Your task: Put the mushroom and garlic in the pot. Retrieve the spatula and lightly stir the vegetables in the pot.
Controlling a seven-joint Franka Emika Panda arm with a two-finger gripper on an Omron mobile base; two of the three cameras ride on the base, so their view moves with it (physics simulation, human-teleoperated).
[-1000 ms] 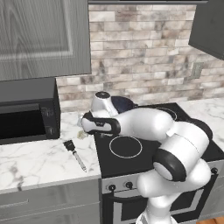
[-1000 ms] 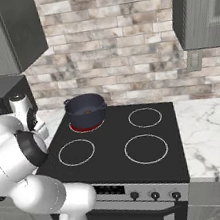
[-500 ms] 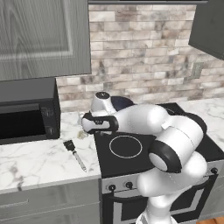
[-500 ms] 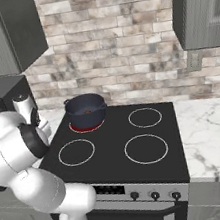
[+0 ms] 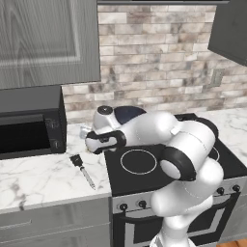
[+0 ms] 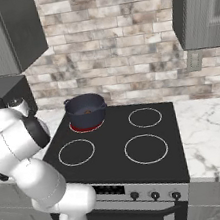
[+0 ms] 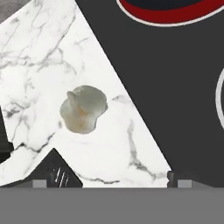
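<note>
While the garlic (image 7: 83, 108) lies alone on the white marble desk (image 7: 39, 61), the claw (image 7: 116, 177) hangs above it with its jaws spread wide and nothing between them. Seen from the hand, the pale, lumpy bulb sits ahead of the two dark fingertips (image 7: 59, 173) and nearer to the left one, apart from both. Just beyond the right fingertip runs the straight edge where the desk meets the black stove top (image 7: 175, 96), and the garlic rests near that edge on the marble side.

Farther ahead of the claw, at the top of the hand view, a red burner ring (image 7: 175, 17) curves under the base of the pot (image 6: 86, 111). From the right base view, the dark blue pot stands on that back left burner, and a small brownish speck shows inside it; what it is cannot be told for sure.

From the left base view, the claw (image 5: 91, 142) points down over the desk beside the stove's left edge. The spatula (image 5: 82, 170) lies flat on the desk nearer the front and to the left of the claw, well apart from it, its black head toward the microwave (image 5: 29, 125) and its thin handle toward the desk's front edge.
</note>
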